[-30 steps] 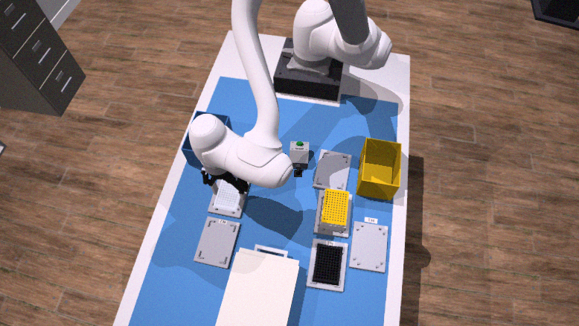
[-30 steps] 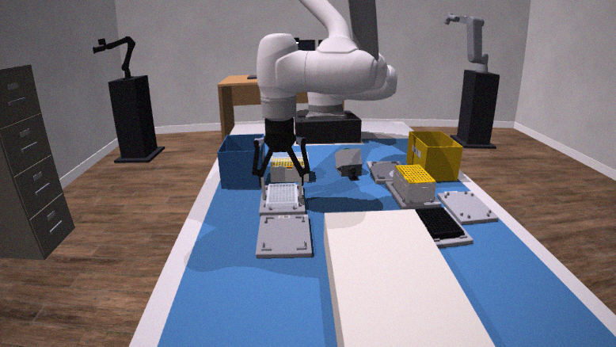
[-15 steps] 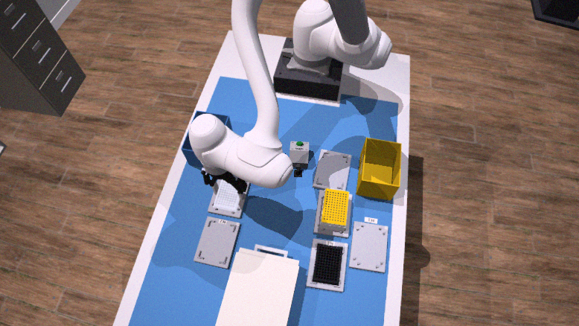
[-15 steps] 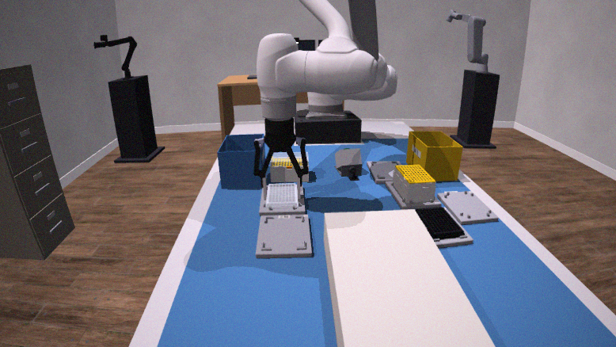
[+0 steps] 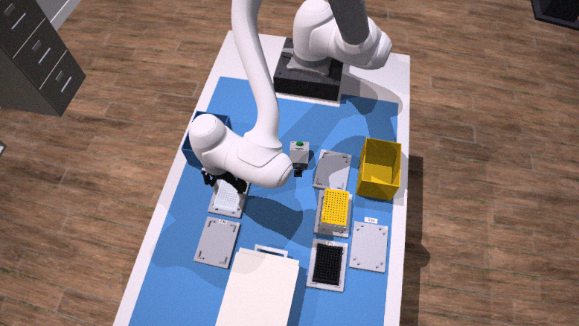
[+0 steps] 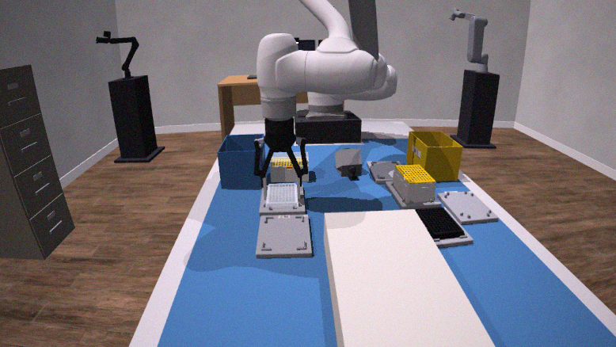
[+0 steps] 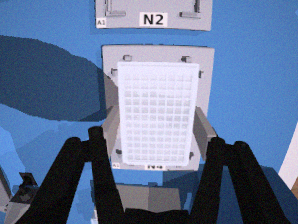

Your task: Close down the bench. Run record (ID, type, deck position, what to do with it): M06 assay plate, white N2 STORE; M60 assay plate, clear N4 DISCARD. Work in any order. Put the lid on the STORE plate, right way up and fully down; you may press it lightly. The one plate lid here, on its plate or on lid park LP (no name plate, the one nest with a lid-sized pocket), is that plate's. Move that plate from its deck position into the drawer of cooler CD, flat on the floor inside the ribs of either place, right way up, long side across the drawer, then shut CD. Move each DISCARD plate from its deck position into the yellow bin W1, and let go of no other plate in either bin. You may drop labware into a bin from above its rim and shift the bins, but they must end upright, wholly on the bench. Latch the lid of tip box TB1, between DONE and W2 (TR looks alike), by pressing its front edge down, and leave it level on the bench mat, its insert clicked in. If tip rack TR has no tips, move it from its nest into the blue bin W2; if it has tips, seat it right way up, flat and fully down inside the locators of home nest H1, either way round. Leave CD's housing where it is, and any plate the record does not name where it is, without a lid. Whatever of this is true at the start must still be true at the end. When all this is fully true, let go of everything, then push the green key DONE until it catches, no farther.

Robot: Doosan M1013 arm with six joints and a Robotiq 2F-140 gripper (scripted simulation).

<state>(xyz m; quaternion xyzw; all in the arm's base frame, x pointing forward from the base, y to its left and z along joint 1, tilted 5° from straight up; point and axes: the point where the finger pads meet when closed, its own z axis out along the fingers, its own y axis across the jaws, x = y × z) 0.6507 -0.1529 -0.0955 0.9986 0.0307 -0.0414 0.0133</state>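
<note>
My gripper points down and is shut on the long sides of the clear plate, which sits in nest N4. Nest N2 is empty. Tip box TB1 stands behind the gripper; its lid's state is unclear. Tip rack TR has a yellow holed top; tips cannot be told. Home nest H1 is empty. Cooler CD hides its drawer's inside. No white plate shows.
Blue bin W2 stands behind left of the gripper. Yellow bin W1 is upright at the right. The green key DONE is on a grey box. A black plate sits beside CD. An unnamed nest behind TR is empty.
</note>
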